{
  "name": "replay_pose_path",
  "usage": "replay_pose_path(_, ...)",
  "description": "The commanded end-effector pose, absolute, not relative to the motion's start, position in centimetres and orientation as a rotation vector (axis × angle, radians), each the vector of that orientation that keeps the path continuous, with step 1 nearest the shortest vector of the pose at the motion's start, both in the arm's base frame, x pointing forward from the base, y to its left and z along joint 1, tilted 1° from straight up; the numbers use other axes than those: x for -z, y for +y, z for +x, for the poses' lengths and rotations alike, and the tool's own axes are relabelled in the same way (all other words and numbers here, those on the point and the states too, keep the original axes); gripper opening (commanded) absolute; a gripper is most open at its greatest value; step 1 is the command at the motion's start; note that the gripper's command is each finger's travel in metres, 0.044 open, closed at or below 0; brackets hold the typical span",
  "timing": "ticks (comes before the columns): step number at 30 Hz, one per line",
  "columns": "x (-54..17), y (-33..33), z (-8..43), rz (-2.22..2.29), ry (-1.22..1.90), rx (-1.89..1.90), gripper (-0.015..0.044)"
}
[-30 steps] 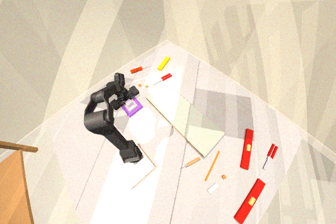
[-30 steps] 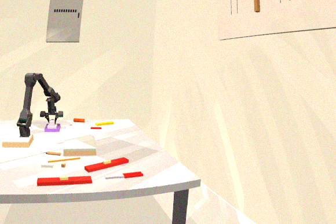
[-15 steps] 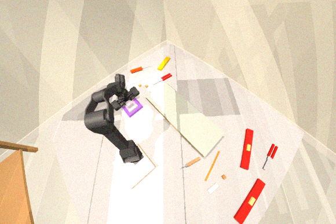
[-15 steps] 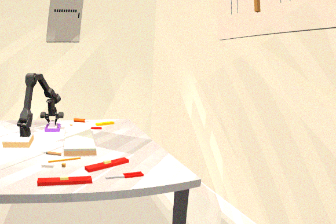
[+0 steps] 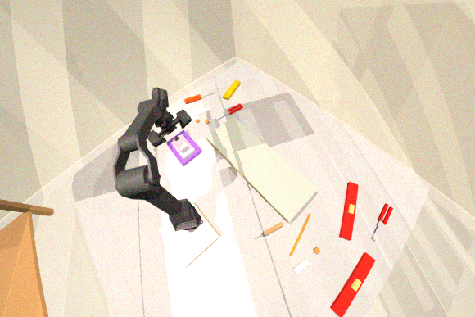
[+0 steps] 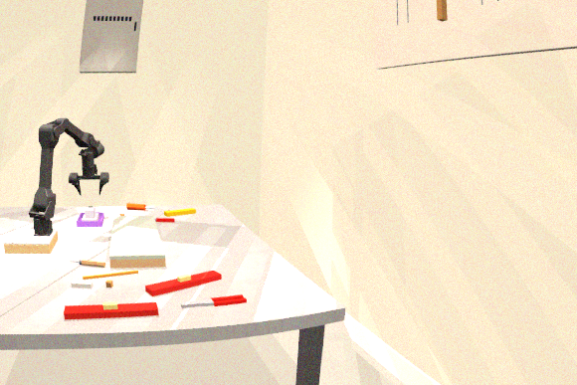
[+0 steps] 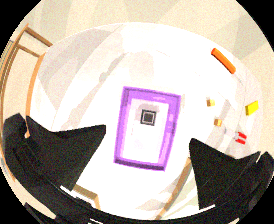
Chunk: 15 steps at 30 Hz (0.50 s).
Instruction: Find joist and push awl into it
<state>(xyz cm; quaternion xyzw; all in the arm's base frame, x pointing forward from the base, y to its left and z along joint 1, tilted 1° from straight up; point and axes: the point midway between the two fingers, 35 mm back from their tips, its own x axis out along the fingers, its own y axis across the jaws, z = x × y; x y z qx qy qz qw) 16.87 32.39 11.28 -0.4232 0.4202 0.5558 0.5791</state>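
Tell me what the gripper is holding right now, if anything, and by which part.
Nothing is held: the gripper is open above the purple tray, where the white stud finder sits.

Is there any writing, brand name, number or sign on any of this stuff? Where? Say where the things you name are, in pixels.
No letters or numbers are readable anywhere.
Stud finder (image 5: 184,147) (image 6: 91,213) (image 7: 148,117): a dark square mark on top, no readable text.
Grey wall panel (image 6: 111,43): a row of dark marks, no readable text.
Red levels (image 5: 349,210) (image 5: 346,293) (image 6: 169,287) (image 6: 134,311): no writing visible.

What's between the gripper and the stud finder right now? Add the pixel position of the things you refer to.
Only air: the open gripper (image 5: 170,129) (image 6: 90,194) (image 7: 148,134) hangs above the stud finder (image 5: 185,148) (image 6: 91,214) (image 7: 147,137) in its tray (image 5: 193,158) (image 6: 91,223) (image 7: 119,130). The exterior view shows the gap.
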Motion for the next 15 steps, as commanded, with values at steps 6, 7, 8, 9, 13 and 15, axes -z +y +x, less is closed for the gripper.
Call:
replay_pose_path(6, -9.6, 25.9, 24.6, -0.891, 1.124, -1.067, 0.0440)
replay_pose_path(7, -9.4, 24.6, 25.9, -0.870, 1.146, -1.025, 0.0440)
replay_pose_path(8, -9.2, 23.1, 27.0, -0.850, 1.169, -0.984, 0.0440)
replay_pose_path(9, -9.0, 21.6, 28.0, -0.828, 1.191, -0.942, 0.0440)
replay_pose_path(13, -8.2, 15.3, 31.2, -0.729, 1.288, -0.786, 0.0440)
replay_pose_path(15, -7.8, 12.0, 32.3, -0.676, 1.334, -0.709, 0.0440)
